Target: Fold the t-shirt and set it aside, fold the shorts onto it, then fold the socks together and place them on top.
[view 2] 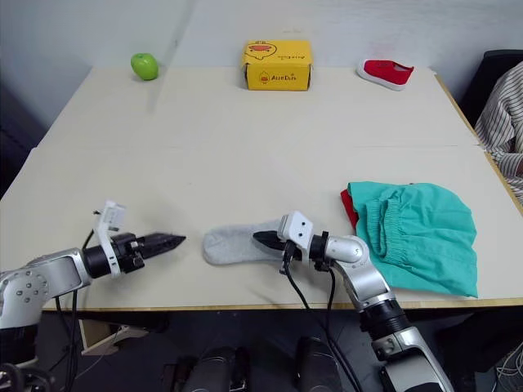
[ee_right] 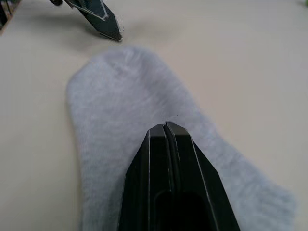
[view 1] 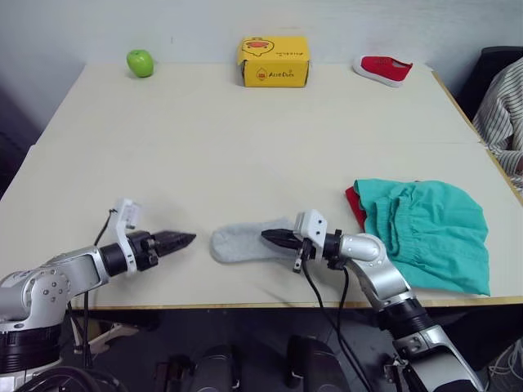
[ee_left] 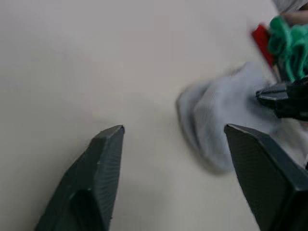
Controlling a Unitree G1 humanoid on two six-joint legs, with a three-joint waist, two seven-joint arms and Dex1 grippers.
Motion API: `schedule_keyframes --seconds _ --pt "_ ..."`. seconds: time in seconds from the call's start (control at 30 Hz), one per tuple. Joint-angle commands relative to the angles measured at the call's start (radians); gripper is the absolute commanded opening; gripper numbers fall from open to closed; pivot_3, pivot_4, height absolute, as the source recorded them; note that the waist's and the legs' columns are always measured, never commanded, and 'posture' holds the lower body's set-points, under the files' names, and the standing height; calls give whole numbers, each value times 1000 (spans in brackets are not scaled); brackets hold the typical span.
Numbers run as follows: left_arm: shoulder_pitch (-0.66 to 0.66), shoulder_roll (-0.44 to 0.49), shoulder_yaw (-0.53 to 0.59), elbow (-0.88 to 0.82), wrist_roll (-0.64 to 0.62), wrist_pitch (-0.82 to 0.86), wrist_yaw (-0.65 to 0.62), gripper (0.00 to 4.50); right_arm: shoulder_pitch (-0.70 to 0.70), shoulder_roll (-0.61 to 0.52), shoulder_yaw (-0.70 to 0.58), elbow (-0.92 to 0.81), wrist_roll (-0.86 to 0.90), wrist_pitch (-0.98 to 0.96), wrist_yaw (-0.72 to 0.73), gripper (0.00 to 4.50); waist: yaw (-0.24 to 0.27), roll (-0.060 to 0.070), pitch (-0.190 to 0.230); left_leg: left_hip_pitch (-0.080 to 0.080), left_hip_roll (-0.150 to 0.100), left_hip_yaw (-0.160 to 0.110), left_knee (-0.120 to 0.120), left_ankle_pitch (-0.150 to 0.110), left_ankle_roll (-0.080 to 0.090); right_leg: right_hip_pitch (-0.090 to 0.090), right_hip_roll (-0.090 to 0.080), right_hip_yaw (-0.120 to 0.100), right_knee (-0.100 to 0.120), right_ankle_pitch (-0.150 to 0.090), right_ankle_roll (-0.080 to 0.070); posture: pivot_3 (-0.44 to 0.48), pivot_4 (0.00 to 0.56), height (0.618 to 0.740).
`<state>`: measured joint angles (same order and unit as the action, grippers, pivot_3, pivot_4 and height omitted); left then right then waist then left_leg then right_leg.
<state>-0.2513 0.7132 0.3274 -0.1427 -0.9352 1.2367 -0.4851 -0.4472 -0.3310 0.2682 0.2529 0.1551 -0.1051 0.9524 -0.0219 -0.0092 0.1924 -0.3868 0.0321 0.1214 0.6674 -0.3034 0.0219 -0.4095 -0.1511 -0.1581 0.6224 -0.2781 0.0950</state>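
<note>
Socks [view 1: 245, 242] flat near front edge of beige table [view 1: 245, 139]

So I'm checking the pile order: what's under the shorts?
A red edge of the t-shirt pokes out from under the teal shorts, on the side toward the socks. The rest of the shirt is covered.

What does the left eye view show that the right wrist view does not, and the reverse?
Left eye view alone: green apple, yellow box, red shoe, and the shorts lying over the t-shirt. Right wrist view alone: a close-up of the right gripper with its fingers pressed together over the cloth. Both: the socks on the table and the left gripper near them.
</note>
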Motion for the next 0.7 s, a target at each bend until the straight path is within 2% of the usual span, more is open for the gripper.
schedule_keyframes --seconds 0.03,0.3,0.4,0.57,0.7 --pt "-65 -98 -57 5 -20 112 87 4173 -17 -3 7 26 -29 -23 8 0 2 0 0 1 -1 0 0 0 0 1 0 0 0 0 1 0 150 740" --pt "-146 -274 -74 23 18 191 193 4173 1 -16 10 29 -53 -20 17 0 19 -4 -3 2 0 -1 0 1 -1 3 1 2 0 0 1 0 150 740" --pt "-161 -292 -79 12 35 188 202 3610 7 -17 9 24 -59 -13 12 0 20 -5 -3 3 0 -1 1 1 -1 3 1 2 0 0 1 0 150 740" --pt "-213 -304 -97 -37 66 169 225 1969 16 -21 7 19 -69 2 -4 0 20 -5 -3 3 0 -1 0 1 -1 3 1 2 0 0 1 0 150 740" --pt "-293 -306 -93 -65 36 214 216 596 28 -26 4 7 -75 16 -13 0 19 -5 -3 2 1 -1 0 1 -2 3 1 2 -1 0 1 0 150 740"
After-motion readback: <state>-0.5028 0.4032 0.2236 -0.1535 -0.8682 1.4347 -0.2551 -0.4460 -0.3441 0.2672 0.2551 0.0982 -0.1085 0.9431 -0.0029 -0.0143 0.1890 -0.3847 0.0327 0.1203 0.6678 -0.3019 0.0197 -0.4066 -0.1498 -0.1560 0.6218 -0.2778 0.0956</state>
